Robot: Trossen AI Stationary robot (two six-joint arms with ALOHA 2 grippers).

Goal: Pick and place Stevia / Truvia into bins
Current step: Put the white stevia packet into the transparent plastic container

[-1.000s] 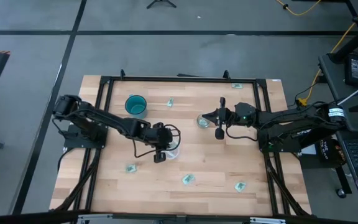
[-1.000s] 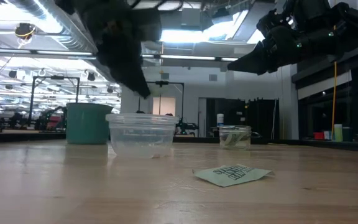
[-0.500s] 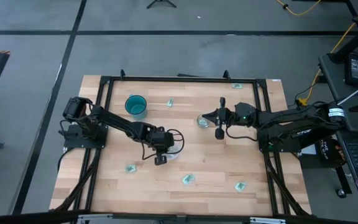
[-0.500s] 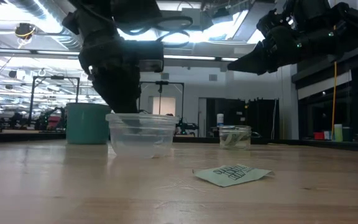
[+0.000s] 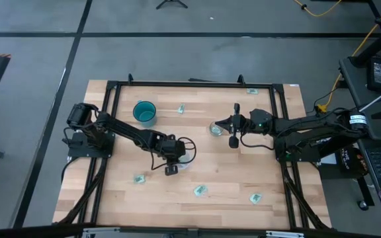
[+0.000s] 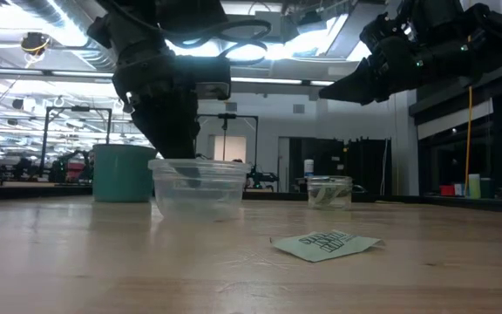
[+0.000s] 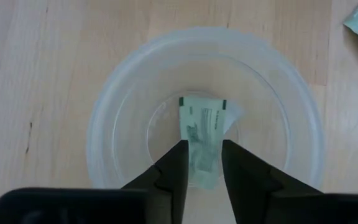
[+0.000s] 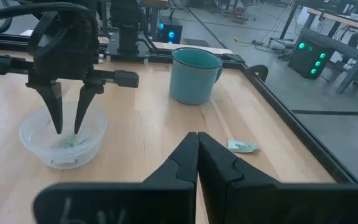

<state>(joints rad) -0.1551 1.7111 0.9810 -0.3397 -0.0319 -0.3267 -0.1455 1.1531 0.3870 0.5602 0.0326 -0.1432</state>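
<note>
Stevia packet (image 7: 202,138) inside translucent cup (image 7: 135,93)

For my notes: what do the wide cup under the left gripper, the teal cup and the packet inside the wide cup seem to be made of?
Wide cup: looks like thin translucent plastic, frosted whitish; the wood shows through it. Teal cup: opaque, smooth, likely plastic, though glazed ceramic is possible. Packet: printed paper, matte, pale green and white, slightly creased.
</note>
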